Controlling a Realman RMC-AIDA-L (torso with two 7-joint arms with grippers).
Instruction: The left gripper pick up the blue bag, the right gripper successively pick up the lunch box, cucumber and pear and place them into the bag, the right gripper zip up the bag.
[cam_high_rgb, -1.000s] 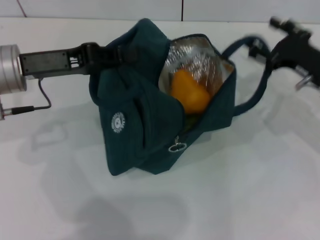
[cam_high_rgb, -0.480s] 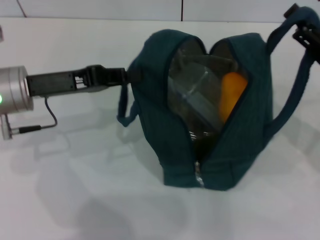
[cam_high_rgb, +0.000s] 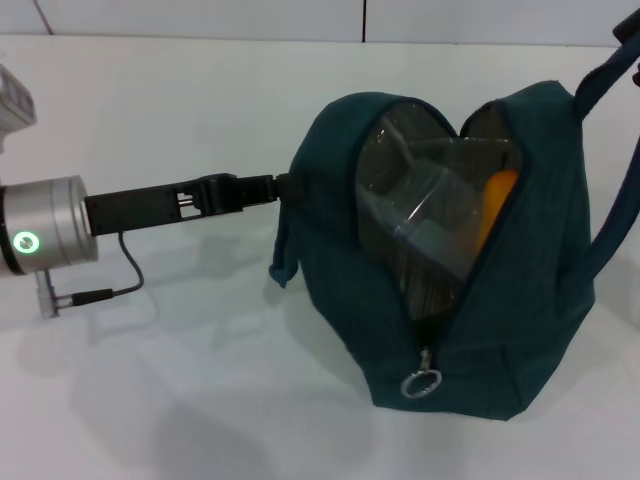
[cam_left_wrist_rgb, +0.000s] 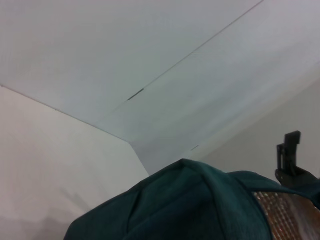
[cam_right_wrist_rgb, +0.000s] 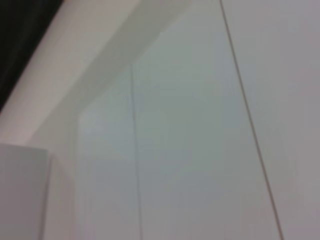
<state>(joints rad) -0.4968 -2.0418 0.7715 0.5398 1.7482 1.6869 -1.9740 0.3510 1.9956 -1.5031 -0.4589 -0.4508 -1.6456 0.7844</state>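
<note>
Black left gripper (cam_high_rgb: 268, 187), silver wrist (green-lit)

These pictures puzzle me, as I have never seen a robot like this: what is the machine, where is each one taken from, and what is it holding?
It is a robot with two arms. The head view looks down from its head at a white table. The left gripper, a black claw on a silver wrist, grips the blue bag at its side. The bag stands unzipped; inside show the clear lunch box and the orange pear. The other two pictures come from wrist cameras: the left shows the bag's top and the wall, the right only walls. The right gripper is not clearly seen.
</note>
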